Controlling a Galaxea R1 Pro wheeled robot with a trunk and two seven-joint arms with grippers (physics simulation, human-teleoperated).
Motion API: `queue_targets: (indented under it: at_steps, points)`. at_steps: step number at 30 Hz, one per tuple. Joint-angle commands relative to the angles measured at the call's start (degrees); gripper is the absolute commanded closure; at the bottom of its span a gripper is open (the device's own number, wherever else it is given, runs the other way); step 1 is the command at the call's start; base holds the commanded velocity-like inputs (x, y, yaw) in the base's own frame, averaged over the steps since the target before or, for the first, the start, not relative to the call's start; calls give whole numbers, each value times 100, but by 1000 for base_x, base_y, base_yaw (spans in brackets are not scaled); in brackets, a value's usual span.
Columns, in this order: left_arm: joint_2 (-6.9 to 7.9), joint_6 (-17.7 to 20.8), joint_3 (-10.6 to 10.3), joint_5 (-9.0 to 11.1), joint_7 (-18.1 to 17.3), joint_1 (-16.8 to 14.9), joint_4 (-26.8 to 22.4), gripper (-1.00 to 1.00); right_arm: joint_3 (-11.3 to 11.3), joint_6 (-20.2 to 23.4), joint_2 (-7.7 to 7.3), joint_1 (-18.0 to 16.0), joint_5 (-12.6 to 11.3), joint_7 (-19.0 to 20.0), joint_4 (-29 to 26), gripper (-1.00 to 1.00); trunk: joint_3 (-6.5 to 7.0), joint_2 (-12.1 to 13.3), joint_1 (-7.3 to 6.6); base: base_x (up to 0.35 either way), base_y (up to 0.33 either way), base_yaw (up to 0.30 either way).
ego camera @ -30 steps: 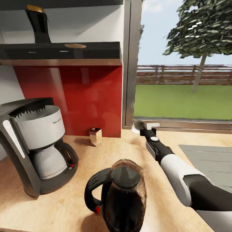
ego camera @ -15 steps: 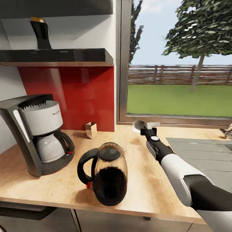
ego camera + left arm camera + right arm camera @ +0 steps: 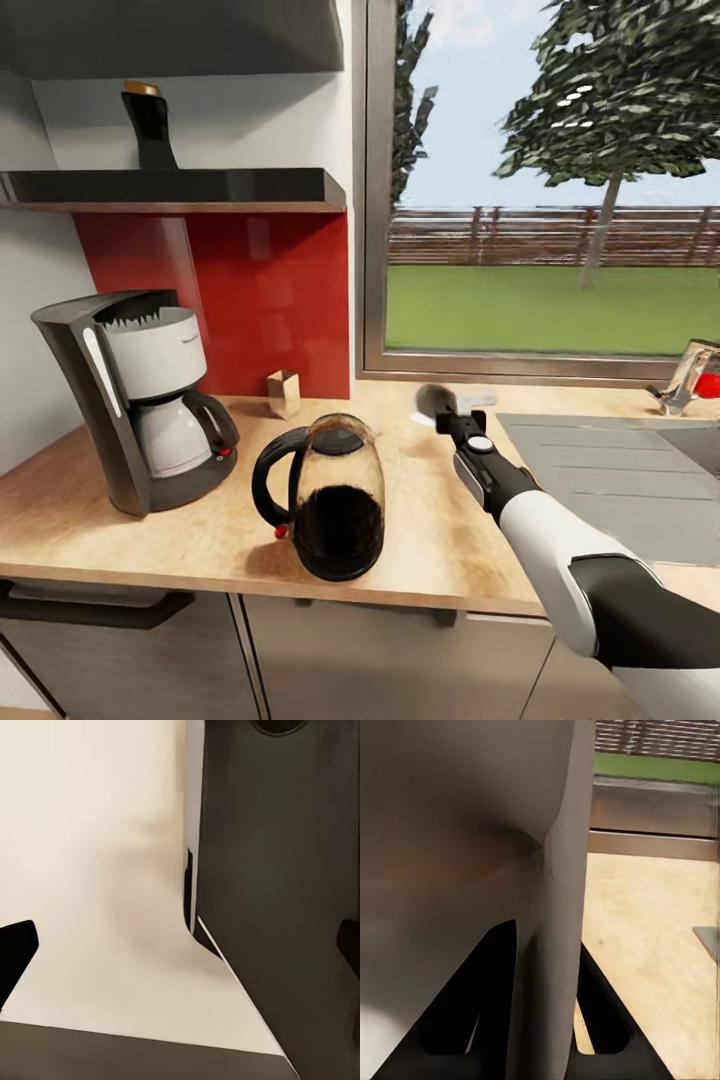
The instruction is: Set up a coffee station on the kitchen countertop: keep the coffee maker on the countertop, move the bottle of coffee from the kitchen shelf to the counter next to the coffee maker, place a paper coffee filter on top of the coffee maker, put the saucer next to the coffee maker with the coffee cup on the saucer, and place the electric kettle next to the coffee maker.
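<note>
- The right gripper (image 3: pixel 447 408) is holding the paper coffee filter (image 3: pixel 432 399) over the tabletop's (image 3: pixel 190 540) back edge.
- Next, I judge, it is needing a place on top of the coffee maker (image 3: pixel 145 395).
- The left gripper's state I cannot tell.

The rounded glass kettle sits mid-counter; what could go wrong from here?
The rounded clear-glass kettle stands between the right gripper and the tall dark grey coffee maker; a leftward sweep of the arm might knock it. The gripper pinches only the thin edge of a pale off-white piece, which could slip or crumple.
</note>
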Motion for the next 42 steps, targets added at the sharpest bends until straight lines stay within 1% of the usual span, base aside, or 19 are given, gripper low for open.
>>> queue_targets:
  at_steps: [1, 5, 9, 14, 24, 29, 42]
  points:
    - [-3, 25, -2, 6, 6, 2, -13, -100, 28, -9, 1, 3, 16, -35, 2, 100, 4, -3, 0, -10, 0, -91]
    - [-21, 24, -8, 4, 4, 2, -14, -100, 18, -9, -5, 13, 15, -40, -41, 100, 39, -3, 0, -4, 0, -92]
    - [-39, 23, -24, -9, 3, 1, -14, -100, 17, -9, -66, 15, 15, -41, -58, 100, 75, -3, 0, -1, 0, -92]
    - [-60, 46, -8, 18, 10, 1, -16, -100, 19, -9, -82, 15, 15, -41, -60, 100, 119, -3, 0, 0, 0, -84]
    - [-69, 45, 17, 22, 12, 1, -21, -100, 28, -9, -76, 15, 15, -42, -65, 100, 386, 398, -220, 0, 0, -20]
    - [-70, 69, 3, 21, -2, -18, -30, -100, 28, -9, -82, 15, 15, -36, -85, 100, 430, 398, -220, 0, 0, 0]
    - [-70, 86, 6, 21, -5, -25, -32, -100, 26, 0, -83, 15, 15, -36, -95, 100, 775, 920, -505, 0, 0, 0]
